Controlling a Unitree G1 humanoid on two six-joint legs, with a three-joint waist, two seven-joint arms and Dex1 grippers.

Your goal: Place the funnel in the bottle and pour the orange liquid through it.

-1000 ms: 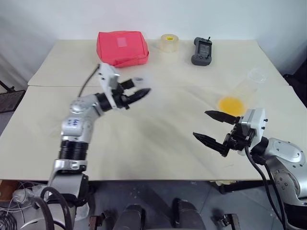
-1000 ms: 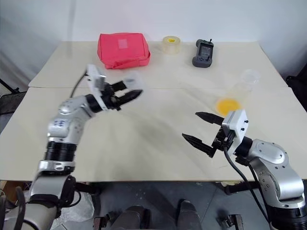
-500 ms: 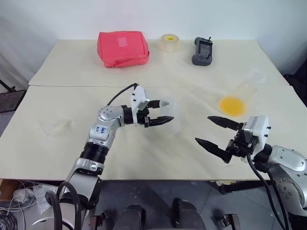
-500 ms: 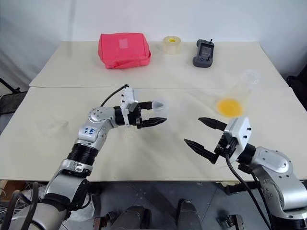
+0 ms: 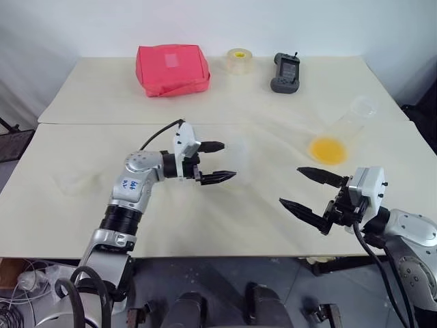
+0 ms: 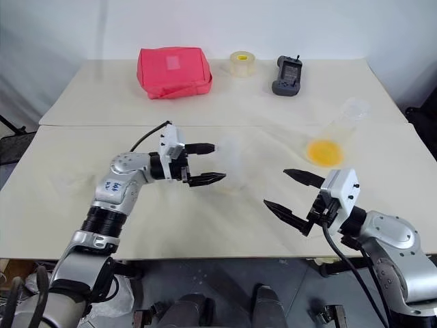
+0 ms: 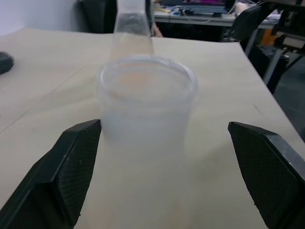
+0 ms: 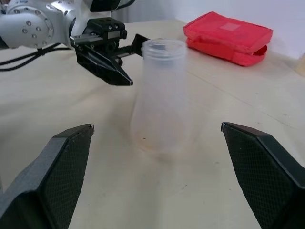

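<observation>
The clear tapered bottle [image 8: 161, 95] stands upright, wider at its base.

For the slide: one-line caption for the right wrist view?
Clear bottle stands upright on the table, left gripper open beside it, red pouch behind.

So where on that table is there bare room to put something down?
Bare tabletop between the red pouch and the bottle. Crowded between the grippers and toward the flask.
</observation>
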